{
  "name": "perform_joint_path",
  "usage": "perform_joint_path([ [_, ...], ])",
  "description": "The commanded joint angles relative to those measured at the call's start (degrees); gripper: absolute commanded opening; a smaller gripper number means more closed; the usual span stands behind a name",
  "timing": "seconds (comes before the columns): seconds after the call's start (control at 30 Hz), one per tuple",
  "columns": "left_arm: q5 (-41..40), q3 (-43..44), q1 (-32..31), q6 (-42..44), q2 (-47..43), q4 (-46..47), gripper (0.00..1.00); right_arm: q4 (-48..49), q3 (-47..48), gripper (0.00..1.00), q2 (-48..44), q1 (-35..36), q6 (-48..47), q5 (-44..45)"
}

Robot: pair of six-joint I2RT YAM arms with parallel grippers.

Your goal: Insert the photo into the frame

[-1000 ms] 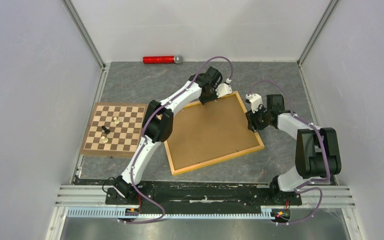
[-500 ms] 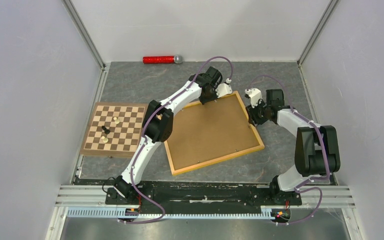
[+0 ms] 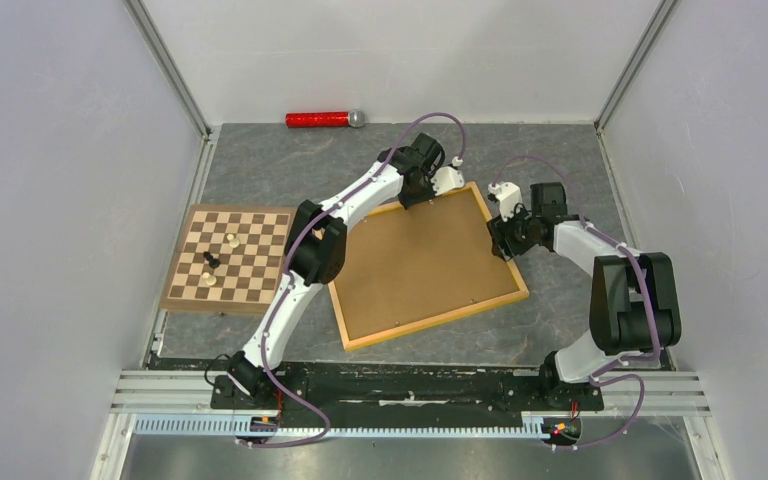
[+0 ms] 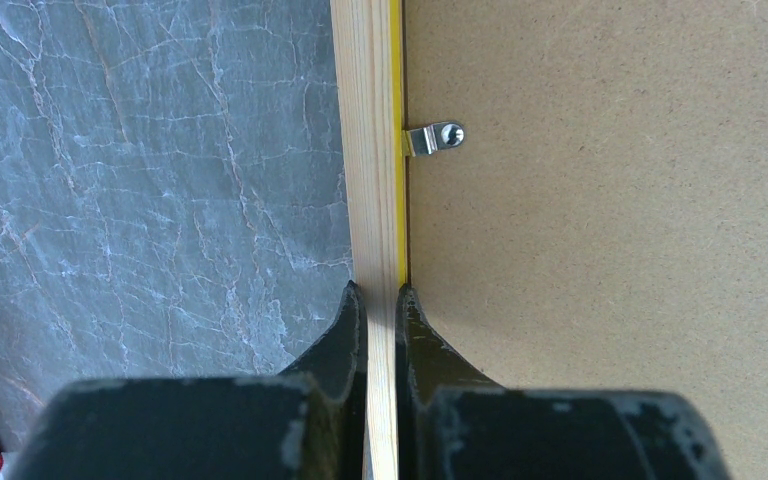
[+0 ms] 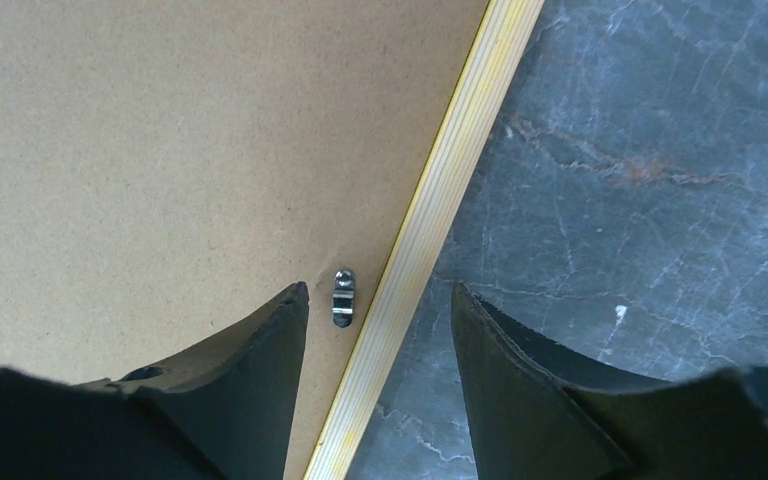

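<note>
The left pincer [image 4: 380,295] is closed almost to nothing on the far rail of the large rectangular frame of yellow-orange wood [image 4: 368,150]. One black finger presses the rail's outer face and the other its inner, yellow-painted lip. Just inside that lip lies the plain brown backing board [image 4: 610,250], which fills the frame. A small metal clip [image 4: 433,138] screwed to the board points at the rail a little way ahead of the fingertips.

The right pincer [image 5: 378,290] stands about half open with nothing in it, straddling the frame's right-hand rail [image 5: 460,130]. One finger is over the board [image 5: 160,150] and the other over bare stone. Another small metal clip [image 5: 343,297] sits between the fingers, beside the rail (whether the tips touch anything cannot be told).

From above, the frame [image 3: 440,322] lies flat and back-side up in the middle of the grey marbled counter [image 3: 260,170], turned askew so that one corner points toward the far right corner. The left pincer [image 3: 418,195] is at the side nearest the far edge and the right pincer [image 3: 505,240] at the side facing the right edge.

Just beside the frame, toward the left edge, sits a brown-and-cream chessboard [image 3: 228,258] carrying a few chess pieces. A red glittery cylinder with a silver end [image 3: 320,119] lies along the far edge, well apart from the rest.
</note>
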Motion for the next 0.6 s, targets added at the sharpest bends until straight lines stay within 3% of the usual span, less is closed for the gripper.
perform_joint_path([
  [0.0, -0.1, 0.0, -0.1, 3.2, 1.9, 2.8, 0.02, 0.4, -1.5, 0.57, -1.8, 0.2, -0.2, -0.7],
  [0.57, -0.1, 0.1, -0.2, 3.0, 1.9, 2.8, 0.02, 1.9, -3.1, 0.46, -1.7, 0.2, -1.6, 2.2],
])
